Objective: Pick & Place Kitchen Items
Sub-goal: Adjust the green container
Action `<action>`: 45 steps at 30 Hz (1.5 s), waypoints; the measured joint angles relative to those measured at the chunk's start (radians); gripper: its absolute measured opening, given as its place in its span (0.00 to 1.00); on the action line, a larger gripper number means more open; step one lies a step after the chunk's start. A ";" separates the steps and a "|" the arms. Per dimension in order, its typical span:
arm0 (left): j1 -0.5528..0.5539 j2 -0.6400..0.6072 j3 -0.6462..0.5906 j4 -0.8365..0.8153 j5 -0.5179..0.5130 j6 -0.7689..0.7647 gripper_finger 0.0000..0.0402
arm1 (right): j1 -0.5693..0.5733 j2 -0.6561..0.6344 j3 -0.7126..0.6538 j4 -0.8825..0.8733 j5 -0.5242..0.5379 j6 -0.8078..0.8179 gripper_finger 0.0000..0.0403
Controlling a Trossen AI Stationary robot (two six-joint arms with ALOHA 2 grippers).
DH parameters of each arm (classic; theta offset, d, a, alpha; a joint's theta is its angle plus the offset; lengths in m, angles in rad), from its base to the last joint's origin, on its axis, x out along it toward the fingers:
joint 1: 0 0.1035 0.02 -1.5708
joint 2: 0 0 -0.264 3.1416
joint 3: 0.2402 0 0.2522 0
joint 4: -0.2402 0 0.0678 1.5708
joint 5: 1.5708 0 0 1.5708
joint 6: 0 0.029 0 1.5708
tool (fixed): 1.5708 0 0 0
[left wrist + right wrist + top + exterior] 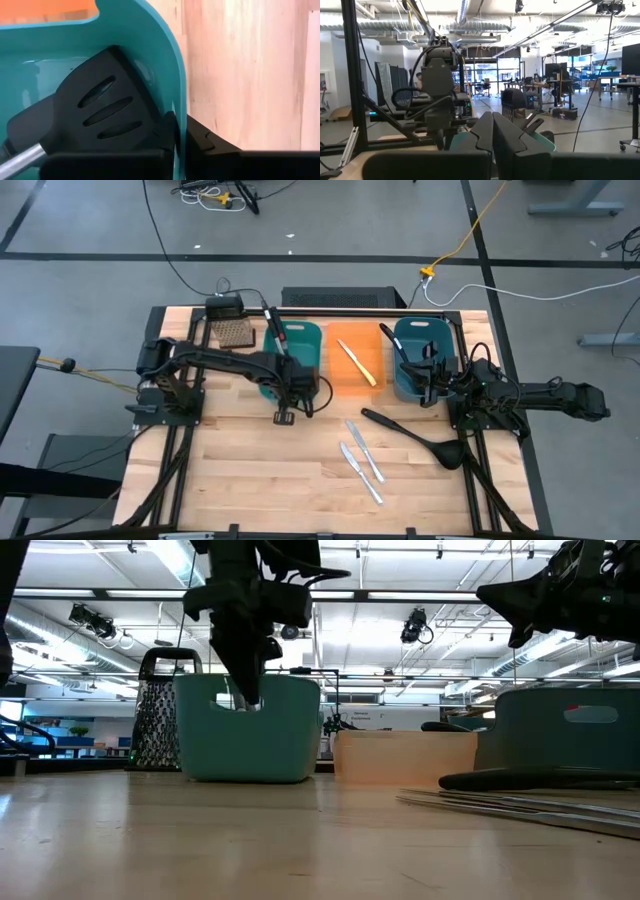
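floor: grey concrete (pixel 330 225), crossed by black and yellow cables (pixel 470 230) | tabletop: light wood planks (pixel 260 470) | ceiling: exposed ducts and pipes (pixel 470 15), lit by long strip lights (pixel 180 555) | room: desks with monitors (pixel 555 70) were seen beyond, before bright windows (pixel 485 67)

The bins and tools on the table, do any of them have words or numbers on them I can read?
No readable words or numbers anywhere.
Left teal bin: no text.
Orange bin: no text.
Right teal bin: a small red mark on its wall, too blurred to read.
Spatula in the left bin: no text.
Ladle and knives on the table: no visible text.
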 joint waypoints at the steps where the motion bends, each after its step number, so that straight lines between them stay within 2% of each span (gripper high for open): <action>1: 0.006 0.000 0.000 0.000 0.004 0.012 0.04 | 0.000 0.000 0.000 0.000 0.000 0.000 0.01; 5: 0.029 0.000 0.000 0.004 0.017 0.023 0.02 | 0.000 0.000 0.000 0.000 0.000 0.000 0.01; 10: 0.063 0.000 0.000 0.014 0.013 0.043 0.05 | 0.000 0.000 0.000 0.000 0.000 0.000 0.01; 18: 0.108 0.000 0.000 0.014 0.013 0.075 0.03 | 0.000 0.000 0.000 0.000 0.000 0.000 0.01; 32: 0.102 0.000 0.012 -0.026 0.013 0.079 0.36 | 0.000 0.000 0.000 0.000 0.000 0.000 0.01; 38: 0.084 0.000 0.130 -0.180 -0.013 0.057 0.44 | 0.000 0.000 0.000 0.000 0.000 0.000 0.01; 45: 0.014 0.000 0.368 -0.494 -0.118 0.009 0.44 | 0.000 0.000 0.000 0.000 0.000 0.000 0.01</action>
